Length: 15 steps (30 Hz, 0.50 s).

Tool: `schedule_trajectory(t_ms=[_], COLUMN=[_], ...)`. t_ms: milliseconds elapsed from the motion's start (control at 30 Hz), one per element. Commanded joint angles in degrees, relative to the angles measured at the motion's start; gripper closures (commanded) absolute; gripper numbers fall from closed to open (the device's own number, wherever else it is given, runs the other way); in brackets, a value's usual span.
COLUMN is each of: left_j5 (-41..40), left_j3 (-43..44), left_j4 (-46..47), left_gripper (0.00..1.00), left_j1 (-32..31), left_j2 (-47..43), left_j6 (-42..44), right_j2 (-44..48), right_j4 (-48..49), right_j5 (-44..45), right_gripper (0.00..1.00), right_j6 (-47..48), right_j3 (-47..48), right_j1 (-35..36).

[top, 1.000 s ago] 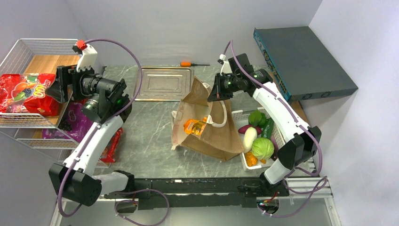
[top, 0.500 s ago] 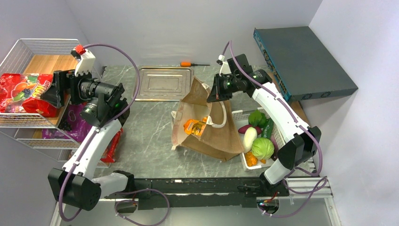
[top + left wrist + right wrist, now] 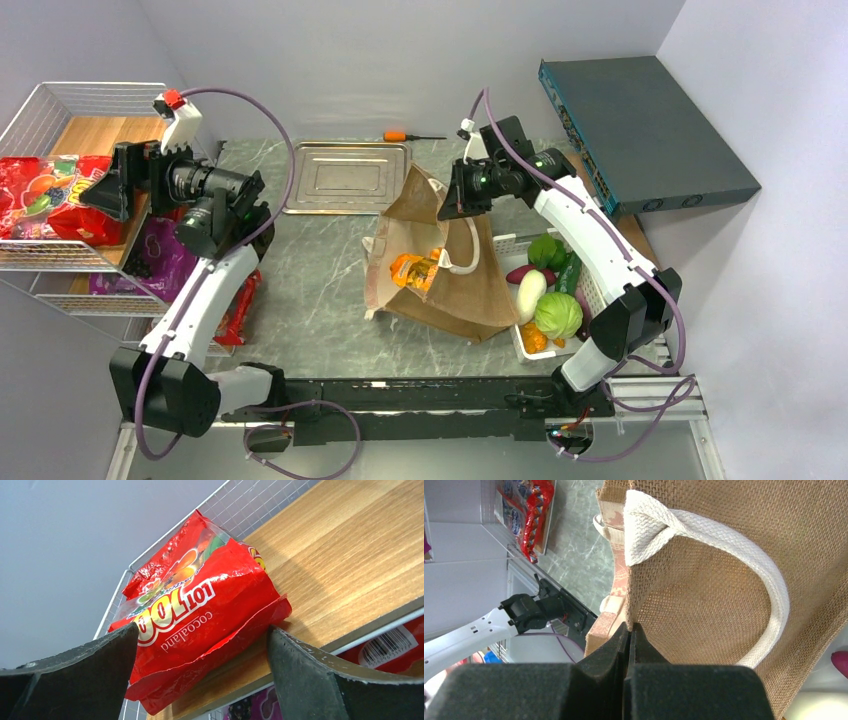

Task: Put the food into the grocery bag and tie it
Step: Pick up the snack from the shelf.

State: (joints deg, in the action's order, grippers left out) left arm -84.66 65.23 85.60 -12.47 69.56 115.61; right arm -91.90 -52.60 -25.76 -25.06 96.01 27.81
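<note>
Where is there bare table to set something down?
Largest bare patch: grey marble tabletop between the white left arm and the brown burlap grocery bag, on the near side of the flat steel tray, itself bare. Narrow strip behind the tray by the orange-handled screwdriver. Crowded: right side, bag beside the white plastic vegetable basket; left edge, wire rack holding snack packets.

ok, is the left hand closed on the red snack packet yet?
No, the left wrist view shows the left hand open, its fingers wide apart on either side of the red snack packet.
</note>
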Motion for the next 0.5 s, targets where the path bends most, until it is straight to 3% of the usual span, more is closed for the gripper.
schedule_trajectory(t_ms=[0, 267, 300, 467], left_j5=[-2.99, -3.98, -4.13, -4.46], left_j3=[0.4, -0.47, -0.66, -1.2], left_j4=[-1.73, -3.5, -3.9, -4.65], left_gripper=[0.01, 0.04, 0.09, 0.54], left_j1=[2.01, 3.92, 4.02, 4.12], left_j2=[1.32, 1.24, 1.2, 0.91], left_j6=[-2.91, -5.12, -5.43, -5.96], right_j2=[1.31, 1.27, 1.21, 1.11], right_j4=[-2.32, -2.49, -2.45, -2.16], right_j5=[1.88, 2.63, 2.72, 2.82], right_gripper=[1.0, 1.0, 1.0, 1.0], right_j6=[0.78, 1.15, 1.16, 1.24], right_j3=[1.15, 1.39, 1.27, 0.94], right_j1=[0.37, 0.4, 0.47, 0.46])
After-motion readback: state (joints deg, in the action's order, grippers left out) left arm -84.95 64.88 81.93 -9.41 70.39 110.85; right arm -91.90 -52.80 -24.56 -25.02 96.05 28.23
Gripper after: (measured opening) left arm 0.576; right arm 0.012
